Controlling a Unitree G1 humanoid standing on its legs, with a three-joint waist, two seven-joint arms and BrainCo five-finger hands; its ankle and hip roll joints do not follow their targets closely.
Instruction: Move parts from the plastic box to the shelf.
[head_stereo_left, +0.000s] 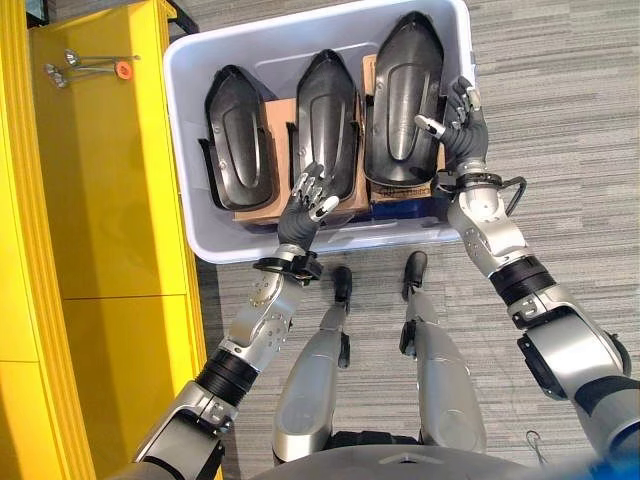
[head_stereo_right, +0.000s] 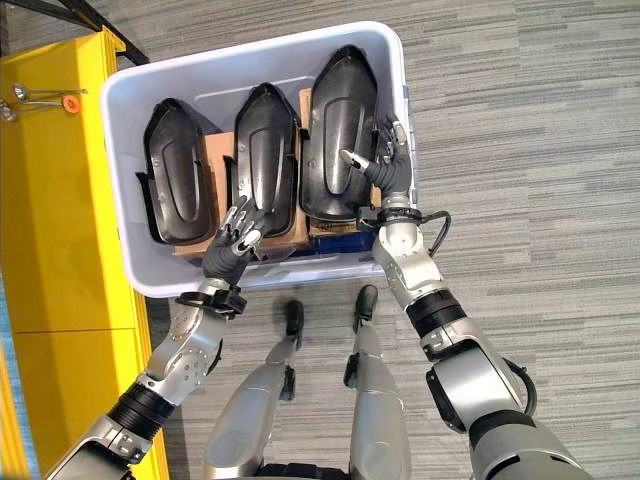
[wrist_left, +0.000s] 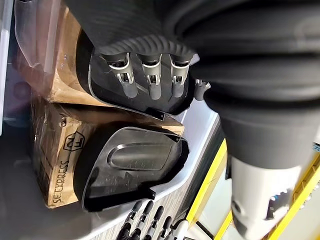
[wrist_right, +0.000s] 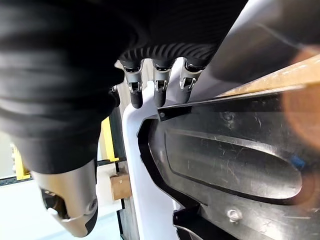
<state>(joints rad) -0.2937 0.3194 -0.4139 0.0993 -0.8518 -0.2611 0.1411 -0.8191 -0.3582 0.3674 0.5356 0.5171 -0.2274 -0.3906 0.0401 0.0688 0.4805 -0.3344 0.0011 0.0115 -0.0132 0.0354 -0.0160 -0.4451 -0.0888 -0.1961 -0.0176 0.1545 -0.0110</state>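
Both hands reach into the plastic box (head_stereo_left: 190, 215), nothing gripped yet

Three black parts lie side by side on cardboard boxes (head_stereo_left: 262, 212), long axes parallel, tapered tips pointing away from the robot. The right hand (head_stereo_left: 462, 122) sits by the rightmost part (head_stereo_left: 403, 95), fingers loosely spread; the left hand (head_stereo_left: 305, 205) hovers at the middle part's (head_stereo_left: 328, 125) near end, fingers relaxed. Risk, as I judge it: a one-sided grip on the smooth shell could let it slip or snag a neighbour. The yellow shelf (head_stereo_left: 100, 200) stands beside the box

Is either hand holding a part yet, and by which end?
No. Left hand hovers open over the middle part; right hand is open beside the rightmost part.
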